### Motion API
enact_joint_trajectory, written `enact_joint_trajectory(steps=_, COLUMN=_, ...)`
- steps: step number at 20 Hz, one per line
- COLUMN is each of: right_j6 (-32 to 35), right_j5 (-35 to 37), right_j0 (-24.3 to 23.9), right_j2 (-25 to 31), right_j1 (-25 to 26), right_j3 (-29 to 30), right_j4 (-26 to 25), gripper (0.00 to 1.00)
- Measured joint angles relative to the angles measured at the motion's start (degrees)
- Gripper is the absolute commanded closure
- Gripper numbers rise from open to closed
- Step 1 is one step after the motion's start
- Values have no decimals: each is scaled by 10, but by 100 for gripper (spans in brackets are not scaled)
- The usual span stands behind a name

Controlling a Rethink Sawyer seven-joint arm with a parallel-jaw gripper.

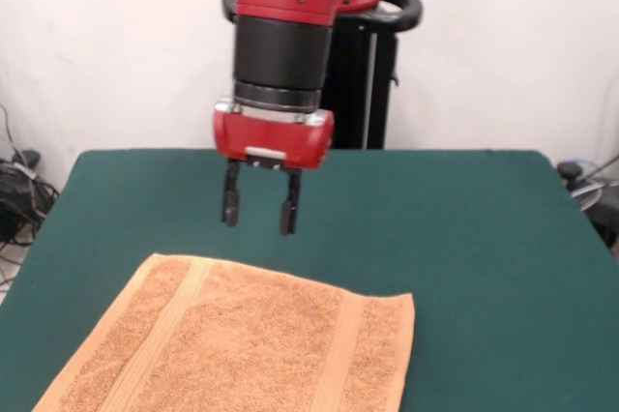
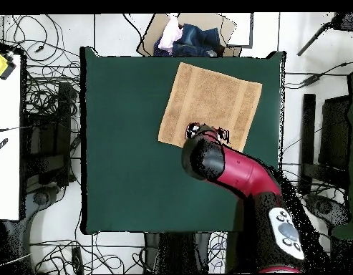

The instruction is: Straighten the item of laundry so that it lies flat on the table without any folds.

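An orange-tan terry towel point(image 1: 242, 349) lies spread flat on the dark green table point(image 1: 464, 238), with two woven bands running across it; its near corner runs off the picture's bottom edge. In the overhead view the towel point(image 2: 208, 104) sits near the table's point(image 2: 129, 143) far edge, turned a little askew. My gripper point(image 1: 259, 223) hangs open above the table, over the towel's far edge, with nothing between its black fingers point(image 1: 231, 207). From overhead the arm covers the gripper point(image 2: 206, 133) and the towel's near edge.
A cardboard box of clothes point(image 2: 190, 36) stands past the table's far edge in the overhead view. Cables and stands point(image 2: 46, 107) lie around the table on the floor. A white desk point(image 2: 6, 129) is at the left.
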Motion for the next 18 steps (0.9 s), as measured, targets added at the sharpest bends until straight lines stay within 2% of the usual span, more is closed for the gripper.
enact_joint_trajectory(steps=5, right_j6=0, right_j5=-25, right_j0=-38, right_j2=12, right_j1=20, right_j3=0, right_j4=-9, gripper=0)
enact_joint_trajectory(steps=9, right_j6=0, right_j5=-62, right_j0=-70, right_j2=23, right_j1=55, right_j3=-1, right_j4=-25, gripper=0)
enact_joint_trajectory(steps=18, right_j6=0, right_j5=-74, right_j0=-64, right_j2=23, right_j1=86, right_j3=-1, right_j4=-36, gripper=0)
